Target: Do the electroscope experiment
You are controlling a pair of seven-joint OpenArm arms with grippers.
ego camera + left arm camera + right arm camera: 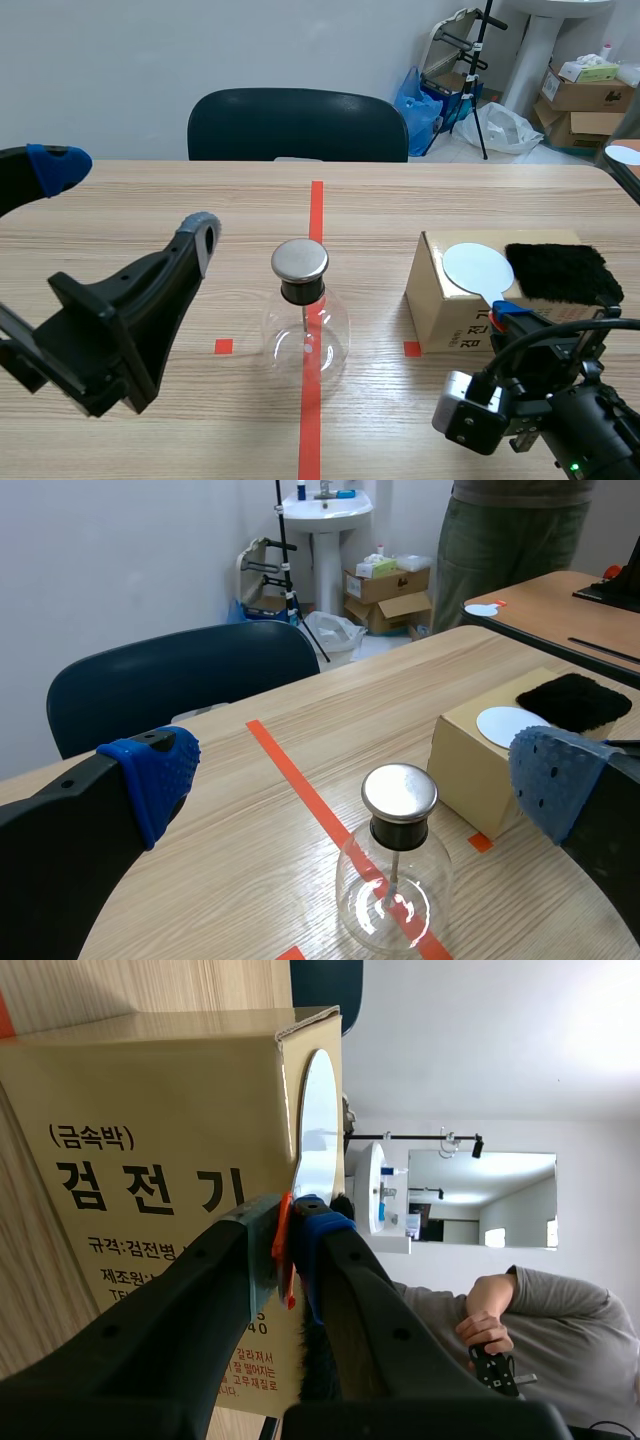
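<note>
Pale wood table (500, 200) fills my feeds, with a dark blue chair (297, 125) behind it. My left gripper (350, 780) hangs wide open. The electroscope flask (395, 880) stands ahead of it, between the two fingers and touching neither. Inside the clear glass a thin rod hangs from a black stopper under a round metal cap (399, 789).

My right gripper (290, 1235) is closed on the orange handle (285, 1250) of a white disc (318, 1140). The disc lies flat on a cardboard box (150, 1110), just ahead of the fingertips and next to a black fur pad (557, 272). On the box side I read "(금속박)" and "검전기"; my fingers hide the smaller print.
</note>
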